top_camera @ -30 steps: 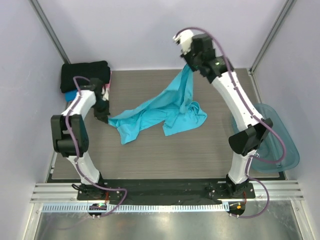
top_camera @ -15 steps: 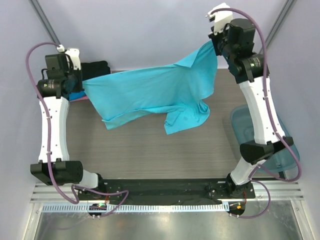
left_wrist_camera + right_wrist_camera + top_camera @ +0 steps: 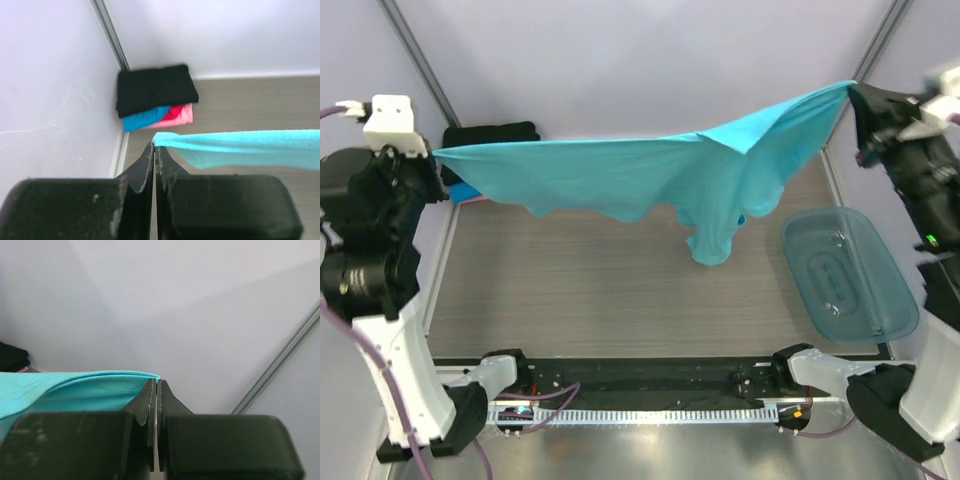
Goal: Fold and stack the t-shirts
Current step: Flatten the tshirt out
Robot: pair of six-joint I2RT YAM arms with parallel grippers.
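- Translucent teal tub (image 3: 847, 272) sits on the table (image 3: 580, 300) at the right, under the right arm. Nothing in it that can be made out.
- Folded stack sits in the back-left corner, tight against both walls. Left wrist view shows the black shirt (image 3: 156, 89) on top, with the blue shirt (image 3: 145, 117) and pink-red shirt (image 3: 179, 113) under it.
- From the top view, the left arm and the stretched cloth cover most of that stack. Only the black top layer and slivers of blue and pink show.
- Turquoise t-shirt (image 3: 650, 170) is lifted off the table and stretched across the back of the cell between the two grippers. Its upper edge runs nearly taut from left to right.
- The shirt's lower edge sags. A bunched fold hangs lowest right of centre, just left of the tub in the view and not touching it. Can't tell whether that tip clears the tabletop.
- Left gripper (image 3: 154, 147) is high at the left wall. Jaws are pressed together with only a hairline slit, and the shirt's left corner is pinched at the fingertips.
- Right gripper (image 3: 156, 384) is high at the back-right, near the corner post (image 3: 280, 365). Jaws are likewise closed to a slit, clamping the shirt's right corner at the tips.
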